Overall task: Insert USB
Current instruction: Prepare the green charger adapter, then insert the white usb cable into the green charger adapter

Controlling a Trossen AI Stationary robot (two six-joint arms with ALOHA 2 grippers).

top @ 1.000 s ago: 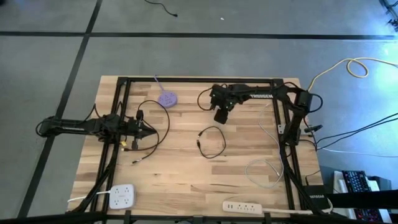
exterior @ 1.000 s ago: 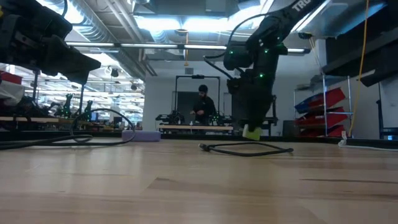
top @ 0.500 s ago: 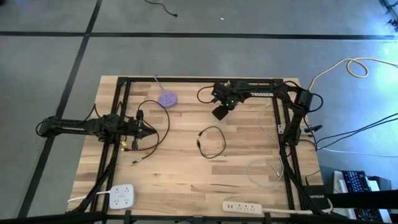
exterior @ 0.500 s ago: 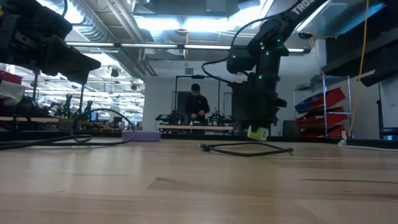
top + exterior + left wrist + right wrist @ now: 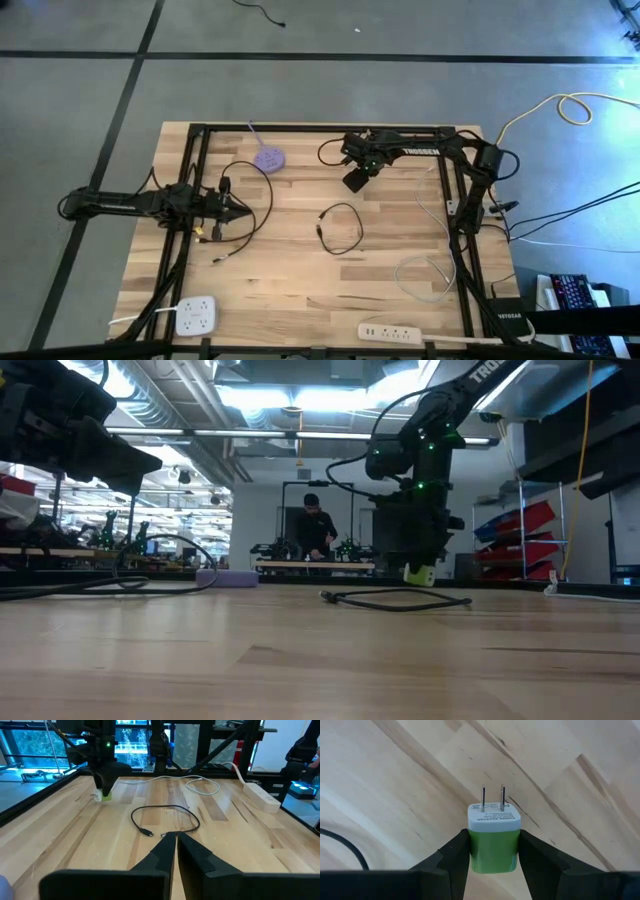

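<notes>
Since the earlier frame we see the right gripper has drawn back toward the far edge of the tabletop. It grips the green charger, prongs pointing sideways. The black USB cable lies coiled just in front of it. Left gripper is closed, empty, well apart.

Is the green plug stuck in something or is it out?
Out. The right end effector holds the green plug above the table, its two metal prongs bare.
</notes>
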